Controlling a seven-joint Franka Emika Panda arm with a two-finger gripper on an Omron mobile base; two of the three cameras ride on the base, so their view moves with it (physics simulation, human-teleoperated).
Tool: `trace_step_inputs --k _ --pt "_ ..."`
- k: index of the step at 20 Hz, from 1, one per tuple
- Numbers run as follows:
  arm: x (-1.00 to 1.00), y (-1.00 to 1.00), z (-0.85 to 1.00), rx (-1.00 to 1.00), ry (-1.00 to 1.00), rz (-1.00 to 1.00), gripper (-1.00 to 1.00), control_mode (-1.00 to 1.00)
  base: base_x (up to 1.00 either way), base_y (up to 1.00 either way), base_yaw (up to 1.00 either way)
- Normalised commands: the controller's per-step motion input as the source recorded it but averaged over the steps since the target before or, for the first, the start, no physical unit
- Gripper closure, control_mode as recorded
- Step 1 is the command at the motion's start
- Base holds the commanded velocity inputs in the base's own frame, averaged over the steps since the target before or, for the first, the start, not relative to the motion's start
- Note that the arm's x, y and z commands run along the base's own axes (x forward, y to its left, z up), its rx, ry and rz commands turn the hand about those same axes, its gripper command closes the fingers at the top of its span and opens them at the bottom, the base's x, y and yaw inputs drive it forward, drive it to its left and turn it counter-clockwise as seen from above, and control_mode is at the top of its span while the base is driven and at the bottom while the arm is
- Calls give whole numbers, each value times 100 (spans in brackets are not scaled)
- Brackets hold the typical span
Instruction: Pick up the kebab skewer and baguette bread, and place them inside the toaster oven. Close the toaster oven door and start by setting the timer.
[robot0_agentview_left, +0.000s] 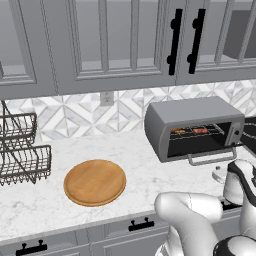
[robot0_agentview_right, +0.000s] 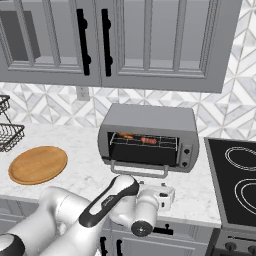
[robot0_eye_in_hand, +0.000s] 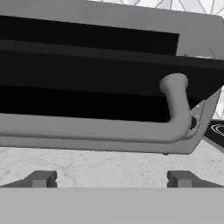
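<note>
The grey toaster oven (robot0_agentview_left: 192, 112) (robot0_agentview_right: 150, 117) stands at the back of the counter. The orange-brown baguette bread (robot0_agentview_left: 178, 131) (robot0_agentview_right: 126, 135) and the reddish kebab skewer (robot0_agentview_left: 200, 131) (robot0_agentview_right: 148, 140) lie side by side on its wire rack. The toaster oven door (robot0_agentview_right: 142, 156) (robot0_eye_in_hand: 87, 103) is tilted outward, partly open, its grey bar handle (robot0_agentview_left: 212, 161) (robot0_agentview_right: 140, 173) (robot0_eye_in_hand: 109, 133) low in front. My gripper (robot0_agentview_right: 167, 192) (robot0_eye_in_hand: 111, 179) is open and holds nothing. It sits low over the counter, just in front of and below that handle. The knob panel (robot0_agentview_right: 186, 152) is at the oven's right.
A round wooden board (robot0_agentview_left: 95, 182) (robot0_agentview_right: 38, 164) lies on the marble counter (robot0_agentview_left: 150, 172) left of the oven. A wire basket rack (robot0_agentview_left: 22, 155) stands at the far left. A black cooktop (robot0_agentview_right: 235, 180) borders the oven's right side. Wall cabinets (robot0_agentview_left: 125, 40) hang overhead.
</note>
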Motion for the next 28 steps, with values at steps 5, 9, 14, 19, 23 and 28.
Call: trace_step_inputs --k 5,9,14,19,23,28 --pt "34 20 7 -1 -1 0 -100 -100 0 0 0" --pt "41 12 37 0 0 0 -100 -100 0 0 0" --pt "45 8 32 0 0 0 -100 -100 0 0 0" --pt "48 10 28 0 0 0 -100 -100 0 0 0" --pt "41 8 19 0 0 0 -100 -100 0 0 0" --pt "32 0 1 0 0 0 -100 -100 0 0 0"
